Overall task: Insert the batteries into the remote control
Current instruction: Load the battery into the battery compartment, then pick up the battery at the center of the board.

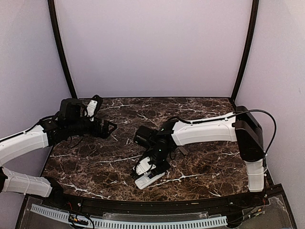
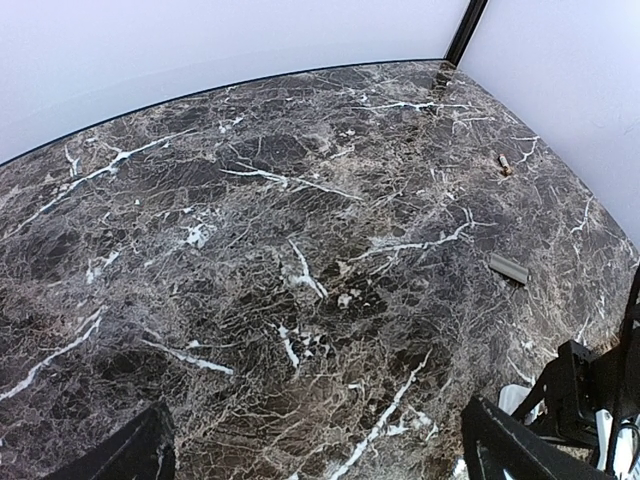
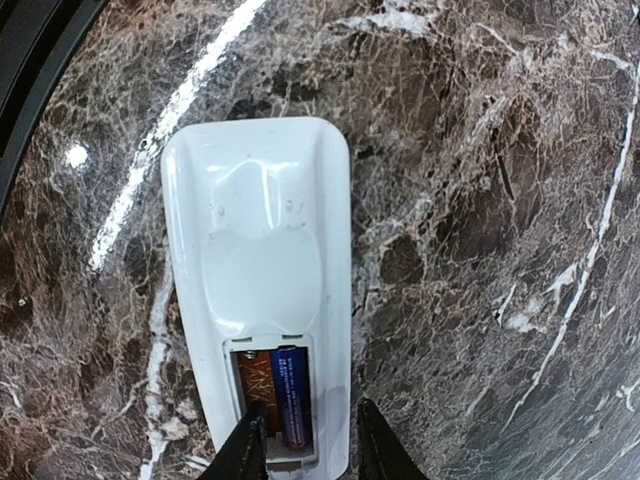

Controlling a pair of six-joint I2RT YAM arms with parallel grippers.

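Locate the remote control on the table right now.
In the top view, the remote control lies back-up near the table's front edge, about centre, directly under the right claw; the right wrist view shows its open battery bay nearest that claw.

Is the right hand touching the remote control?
Cannot tell. Right wrist view: the right hand hangs over the remote control, one finger over its battery bay; neither contact nor gap shows plainly.

We lose the lower end of the remote control (image 3: 262, 270) past the right wrist view's bottom edge, and the right gripper (image 3: 310, 410) covers part of its batteries (image 3: 290, 395). From above, that gripper hides most of the handset. A brownish speck (image 2: 505, 163) in the left wrist view is too small for us to name.
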